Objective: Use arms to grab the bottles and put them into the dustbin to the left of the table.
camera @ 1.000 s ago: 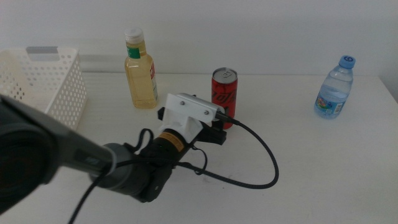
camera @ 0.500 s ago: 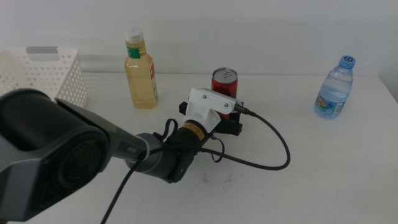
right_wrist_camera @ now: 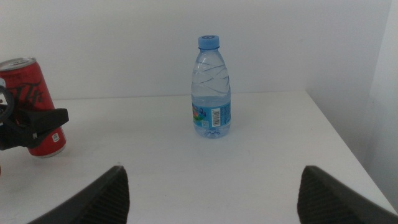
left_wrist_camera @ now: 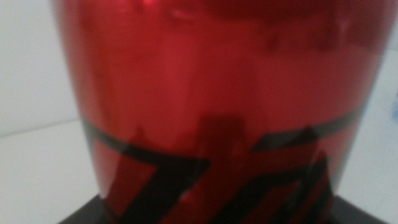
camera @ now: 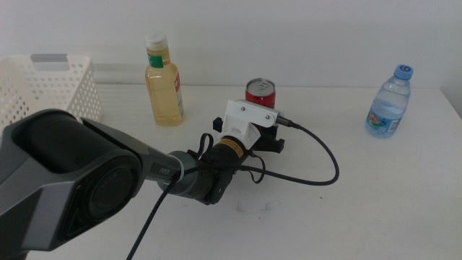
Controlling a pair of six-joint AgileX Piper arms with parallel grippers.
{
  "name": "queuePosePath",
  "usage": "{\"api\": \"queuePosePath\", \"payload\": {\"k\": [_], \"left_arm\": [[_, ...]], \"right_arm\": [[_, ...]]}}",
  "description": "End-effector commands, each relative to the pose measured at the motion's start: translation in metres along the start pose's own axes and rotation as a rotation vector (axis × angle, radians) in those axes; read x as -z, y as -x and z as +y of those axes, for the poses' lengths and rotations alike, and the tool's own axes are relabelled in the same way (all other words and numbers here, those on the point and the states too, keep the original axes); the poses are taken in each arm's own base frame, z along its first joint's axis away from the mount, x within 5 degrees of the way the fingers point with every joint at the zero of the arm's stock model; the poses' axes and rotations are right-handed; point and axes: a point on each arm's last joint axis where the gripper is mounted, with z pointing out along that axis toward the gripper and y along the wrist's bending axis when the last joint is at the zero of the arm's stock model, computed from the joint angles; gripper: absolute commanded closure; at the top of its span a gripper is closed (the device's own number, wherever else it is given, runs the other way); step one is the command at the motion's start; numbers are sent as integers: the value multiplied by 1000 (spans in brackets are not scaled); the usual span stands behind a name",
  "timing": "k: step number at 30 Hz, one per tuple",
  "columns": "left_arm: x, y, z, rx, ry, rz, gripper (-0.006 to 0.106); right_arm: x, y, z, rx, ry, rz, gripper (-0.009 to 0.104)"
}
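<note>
The slim red can (camera: 260, 94) stands mid-table and fills the left wrist view (left_wrist_camera: 217, 93). My left gripper (camera: 263, 131) reaches it from the left, closed on it, with one jaw on each side of the can's lower half. The right wrist view shows that can (right_wrist_camera: 26, 81) with a black jaw across its front. The yellow-liquid bottle (camera: 164, 83) stands upright behind the arm. The small water bottle (camera: 388, 101) stands at the far right, also in the right wrist view (right_wrist_camera: 211, 93). My right gripper (right_wrist_camera: 217, 199) is open and empty, well short of it. The dustbin (camera: 50, 90) is at the far left.
The left arm's black body and thick cable (camera: 317, 162) lie across the middle of the white table (camera: 375, 195). A white wall runs behind the table. The table's right edge is close to the water bottle.
My left gripper has slid forward and to the right until the red can sits between its jaws. The bottles, can and dustbin have not moved.
</note>
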Motion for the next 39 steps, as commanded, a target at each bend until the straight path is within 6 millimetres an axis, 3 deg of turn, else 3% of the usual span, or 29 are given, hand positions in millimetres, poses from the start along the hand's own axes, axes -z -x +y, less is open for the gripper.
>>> {"api": "queuePosePath", "payload": {"k": [1, 2, 6, 13, 18, 23, 26, 32, 36, 39], "left_arm": [[-1, 8, 4, 26, 17, -22, 51], [1, 18, 3, 17, 6, -45, 75], [13, 35, 0, 2, -7, -29, 103], [65, 85, -3, -63, -13, 155, 102], [109, 123, -7, -42, -23, 444, 102], [149, 174, 9, -9, 9, 655, 102], [160, 209, 36, -34, 41, 780, 102], [182, 263, 123, -14, 192, 877, 102], [197, 273, 187, 61, 341, 885, 102], [211, 265, 231, 148, 430, 903, 102]], "right_arm": [[0, -1, 0, 12, -5, -2, 9], [0, -1, 0, 12, -5, -2, 9], [0, -1, 0, 12, -5, -2, 9], [0, -1, 0, 12, -5, -2, 9], [0, -1, 0, 12, -5, -2, 9], [0, -1, 0, 12, -5, -2, 9], [0, -1, 0, 12, -5, -2, 9], [0, -1, 0, 12, -5, -2, 9], [0, -1, 0, 12, -5, -2, 9], [0, -1, 0, 12, -5, -2, 9]]}}
